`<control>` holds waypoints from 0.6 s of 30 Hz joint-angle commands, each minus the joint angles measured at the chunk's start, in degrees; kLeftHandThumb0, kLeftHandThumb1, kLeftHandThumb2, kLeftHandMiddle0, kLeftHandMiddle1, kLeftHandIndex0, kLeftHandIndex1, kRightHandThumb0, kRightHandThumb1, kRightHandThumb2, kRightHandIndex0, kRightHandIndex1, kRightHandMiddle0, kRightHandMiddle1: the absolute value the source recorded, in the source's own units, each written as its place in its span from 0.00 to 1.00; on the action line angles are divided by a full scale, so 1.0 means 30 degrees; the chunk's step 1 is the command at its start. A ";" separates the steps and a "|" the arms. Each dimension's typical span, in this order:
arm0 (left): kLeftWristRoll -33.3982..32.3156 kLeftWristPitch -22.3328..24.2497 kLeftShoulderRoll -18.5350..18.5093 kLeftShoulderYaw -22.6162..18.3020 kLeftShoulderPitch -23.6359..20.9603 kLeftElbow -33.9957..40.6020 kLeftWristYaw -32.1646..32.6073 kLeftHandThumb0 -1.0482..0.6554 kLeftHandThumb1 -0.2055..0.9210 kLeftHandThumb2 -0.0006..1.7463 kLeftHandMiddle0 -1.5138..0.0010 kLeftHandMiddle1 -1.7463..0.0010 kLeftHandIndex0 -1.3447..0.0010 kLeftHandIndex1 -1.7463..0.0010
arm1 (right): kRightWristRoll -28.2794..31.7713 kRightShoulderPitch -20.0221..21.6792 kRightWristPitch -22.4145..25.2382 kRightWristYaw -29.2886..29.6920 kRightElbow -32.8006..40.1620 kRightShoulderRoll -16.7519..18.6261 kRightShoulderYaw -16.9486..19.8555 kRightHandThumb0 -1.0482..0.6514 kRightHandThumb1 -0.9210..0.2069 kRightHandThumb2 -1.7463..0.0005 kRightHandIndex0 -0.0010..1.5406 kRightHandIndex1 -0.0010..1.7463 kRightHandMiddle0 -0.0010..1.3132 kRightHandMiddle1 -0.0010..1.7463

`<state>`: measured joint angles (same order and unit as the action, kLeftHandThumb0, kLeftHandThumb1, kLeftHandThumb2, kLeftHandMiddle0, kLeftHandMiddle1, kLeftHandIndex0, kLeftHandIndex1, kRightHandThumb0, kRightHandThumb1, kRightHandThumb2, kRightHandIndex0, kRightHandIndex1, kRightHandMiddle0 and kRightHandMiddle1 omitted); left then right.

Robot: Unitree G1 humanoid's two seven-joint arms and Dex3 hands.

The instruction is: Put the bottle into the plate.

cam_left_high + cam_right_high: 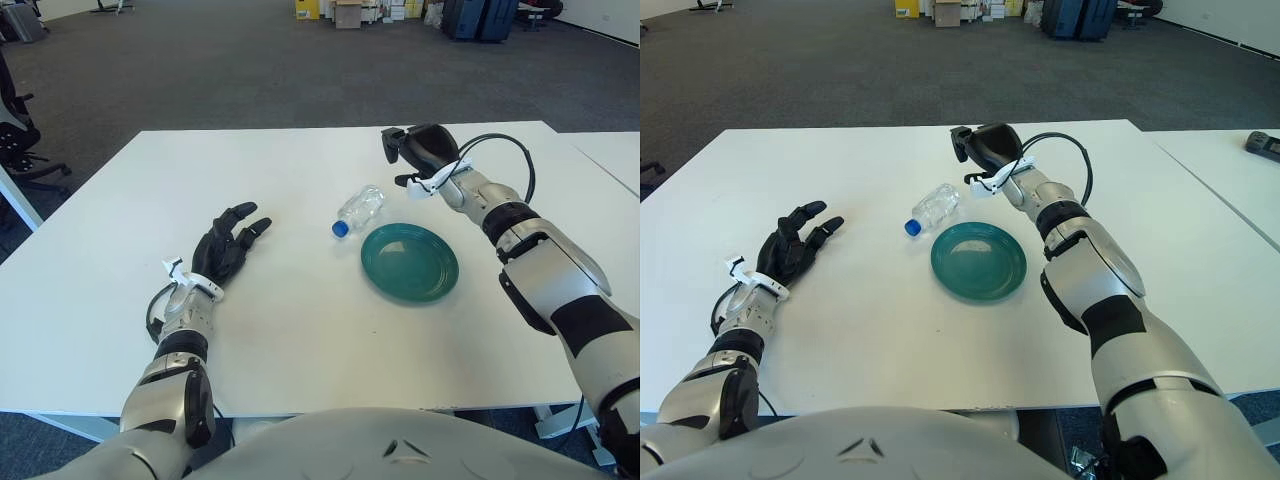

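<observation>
A clear plastic bottle [360, 209] with a blue cap lies on its side on the white table [300, 320], cap toward me. Just right of it and nearer me sits a round teal plate [410, 261] with nothing on it. My right hand [415, 152] hovers behind the plate and to the right of the bottle, apart from both, fingers nearly closed and holding nothing. My left hand [228, 247] shows at the left of the table, well left of the bottle, fingers extended and holding nothing.
A second white table [612, 160] adjoins at the right. A black cable [500, 150] loops from my right wrist. An office chair [18, 130] stands at the far left; boxes and suitcases [480, 18] line the far wall across grey carpet.
</observation>
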<state>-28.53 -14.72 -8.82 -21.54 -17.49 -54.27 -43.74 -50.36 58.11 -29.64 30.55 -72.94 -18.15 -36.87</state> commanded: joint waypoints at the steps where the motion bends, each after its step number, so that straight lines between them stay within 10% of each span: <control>1: 0.0173 0.0170 0.0161 -0.0033 0.0463 -0.0017 -0.0049 0.08 1.00 0.55 0.60 0.42 0.76 0.34 | -0.0453 0.0980 -0.0033 -0.0763 -0.0171 0.0012 -0.0566 0.43 0.21 0.57 0.18 0.79 0.13 0.84; 3: 0.0145 0.0202 0.0195 -0.0029 0.0566 0.0133 -0.0066 0.08 1.00 0.55 0.60 0.42 0.77 0.34 | -0.0847 0.1087 0.0354 -0.1411 -0.0493 0.0376 -0.1112 0.22 0.08 0.65 0.08 0.35 0.05 0.54; 6: 0.0124 0.0232 0.0221 -0.0032 0.0666 0.0297 -0.0057 0.07 1.00 0.55 0.60 0.42 0.77 0.34 | -0.1074 0.1121 0.0494 -0.1997 -0.0613 0.0428 -0.1531 0.08 0.03 0.66 0.03 0.11 0.02 0.26; 18: -0.0258 0.0797 0.0469 -0.0134 0.1353 0.1506 -0.0214 0.08 1.00 0.54 0.60 0.42 0.75 0.33 | -0.1740 0.0792 0.1297 -0.1978 -0.1100 0.1481 -0.2768 0.00 0.00 0.64 0.00 0.00 0.00 0.00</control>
<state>-28.96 -13.59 -8.02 -21.68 -15.06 -50.03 -44.18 -54.94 59.71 -26.67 24.49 -75.71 -14.78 -44.50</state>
